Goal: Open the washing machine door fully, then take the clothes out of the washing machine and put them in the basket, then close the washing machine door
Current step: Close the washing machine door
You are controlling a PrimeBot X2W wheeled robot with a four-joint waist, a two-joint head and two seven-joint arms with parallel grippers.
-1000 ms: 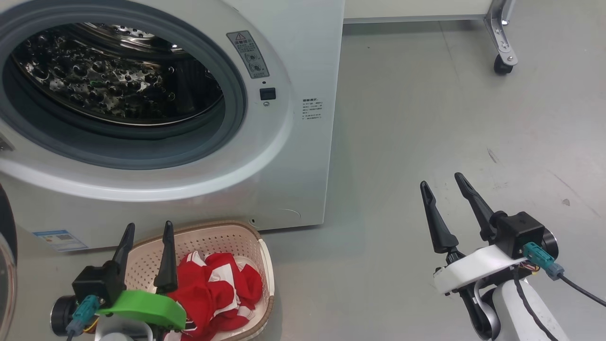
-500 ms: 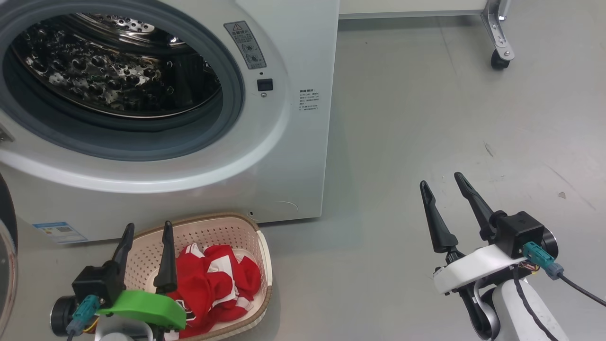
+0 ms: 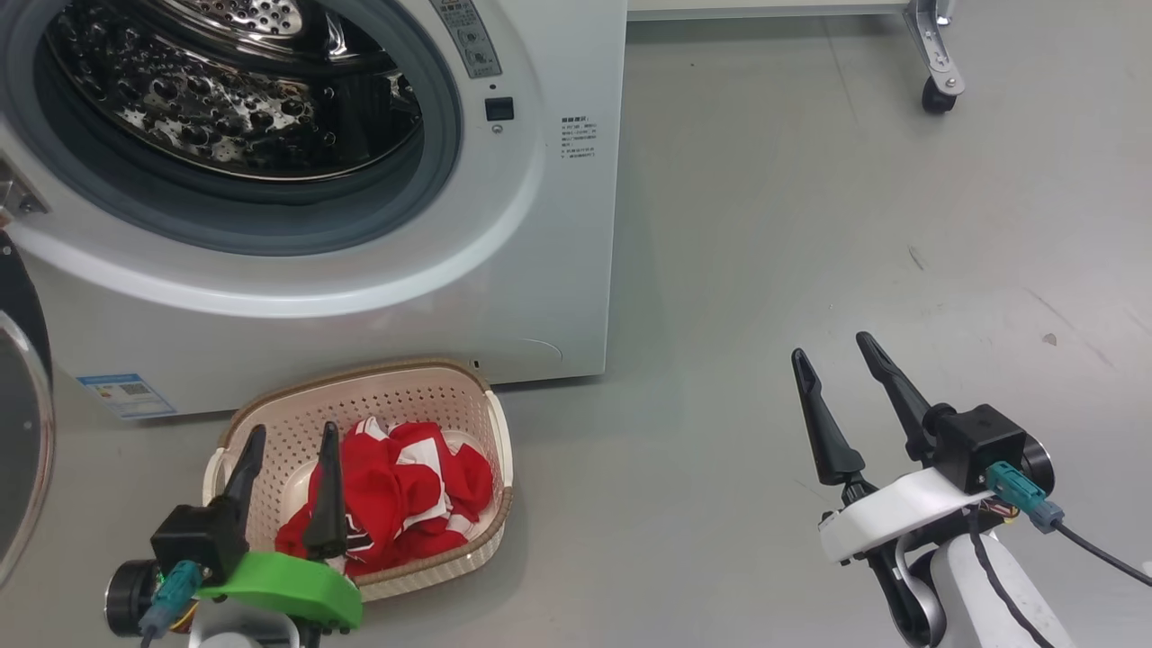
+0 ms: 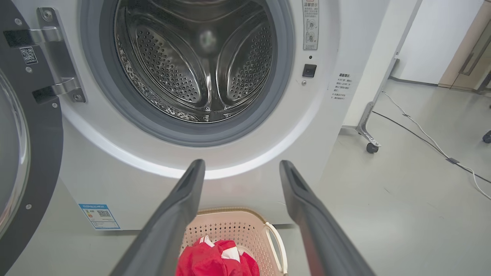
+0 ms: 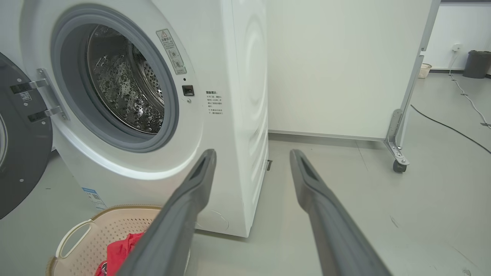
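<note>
— So, how far along are we?

— Reading it left to right: the washing machine door (image 4: 46, 153) stands swung wide out to the left on its hinges (image 4: 65, 88), so I count the opening as done. My left gripper (image 3: 294, 428) hovers at the near side of the basket (image 3: 387, 396), fingers apart and holding nothing. The clothes (image 3: 396, 495) lie heaped in the basket, which stands on the floor (image 3: 810, 180) just in front of the washing machine (image 3: 540, 270). The drum (image 4: 199, 65) looks bare to me. My right gripper (image 3: 830, 346) hangs over open floor, well apart from everything, fingers spread too, nothing between them.

— What's left, then?

— Closing the door, by my judgement. The unloading looks finished.

— Do the cameras agree?

— They add to each other. The left wrist view looks straight into the drum to its back wall, which is why I trust it is empty. The head view catches the drum at a slant with its top cut off, yet it gives me both grippers and the whole basket at once. The right wrist view adds the machine's side panel and a castor leg (image 5: 395, 142) beyond it.
</note>
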